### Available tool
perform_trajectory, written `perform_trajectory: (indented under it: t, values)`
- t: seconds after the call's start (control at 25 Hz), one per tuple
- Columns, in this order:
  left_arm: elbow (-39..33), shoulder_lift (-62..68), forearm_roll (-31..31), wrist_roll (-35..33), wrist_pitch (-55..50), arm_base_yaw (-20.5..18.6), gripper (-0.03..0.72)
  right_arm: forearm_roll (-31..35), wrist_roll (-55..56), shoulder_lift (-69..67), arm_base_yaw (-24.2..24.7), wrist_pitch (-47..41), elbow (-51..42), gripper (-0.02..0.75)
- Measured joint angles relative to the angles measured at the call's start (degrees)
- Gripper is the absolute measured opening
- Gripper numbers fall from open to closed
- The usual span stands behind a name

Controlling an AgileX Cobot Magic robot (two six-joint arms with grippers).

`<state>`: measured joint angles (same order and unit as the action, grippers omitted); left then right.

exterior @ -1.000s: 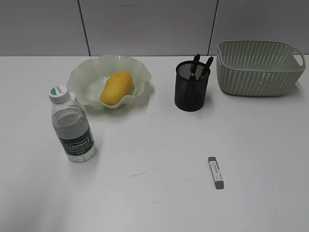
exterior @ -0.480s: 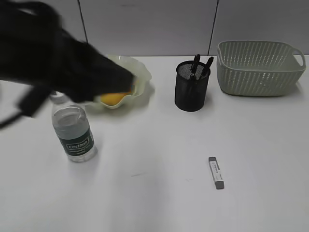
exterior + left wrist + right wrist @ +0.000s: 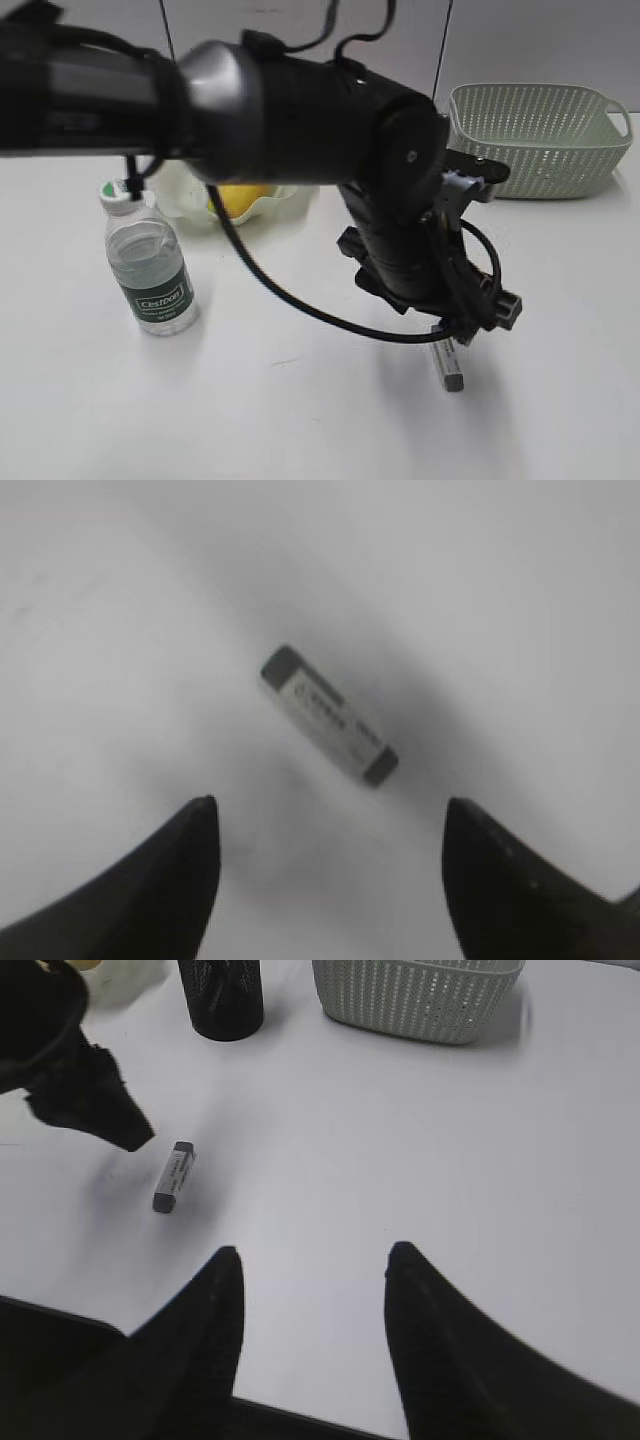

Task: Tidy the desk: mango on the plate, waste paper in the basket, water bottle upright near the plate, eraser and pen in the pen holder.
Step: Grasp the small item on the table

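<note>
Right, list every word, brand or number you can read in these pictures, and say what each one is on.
"Cestbon": on the dark green label of the water bottle.
Green mark on the bottle's white cap: too small to read.
Dark print along the white middle of the eraser: blurred, not readable in any view.
Nothing else carries text.

A pale grey wall stands at the far side of the scene, made of flat panels split by thin dark upright seams, one on the left and one slanting slightly on the right. Its lower edge meets a plain white, smooth tabletop that fills the scene from far to near. The light is soft and even, coming from above, with a dull sheen on the surface and blurred grey shadows lying on it toward the near right. No floor or window is in view
</note>
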<state>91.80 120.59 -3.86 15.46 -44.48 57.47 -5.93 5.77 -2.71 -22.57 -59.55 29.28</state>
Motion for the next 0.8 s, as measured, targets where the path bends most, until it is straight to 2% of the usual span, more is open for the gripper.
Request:
perform_trajectory:
  t: [0.16, 0.4, 0.68, 0.72, 0.8]
  values:
    - [8.0, 6.1, 1.6, 8.9, -0.1, 0.0, 0.523, 0.0, 0.0, 0.0, 0.0, 0.0, 0.0, 0.373]
    - [11.0, 12.4, 5.6, 21.3, -1.3, 0.0, 0.488, 0.0, -0.1, 0.0, 0.0, 0.0, 0.0, 0.373]
    - [12.2, 15.1, 7.3, 24.8, -1.1, 1.4, 0.463, 0.0, -0.1, 0.1, 0.0, 0.0, 0.0, 0.373]
    - [12.4, 15.2, 8.1, 24.9, -1.3, 1.7, 0.444, 0.0, -0.1, 0.1, 0.0, 0.0, 0.0, 0.373]
    - [12.6, 15.4, 10.0, 25.1, -2.4, 2.1, 0.356, 0.0, -0.1, 0.1, 0.0, 0.0, 0.0, 0.372]
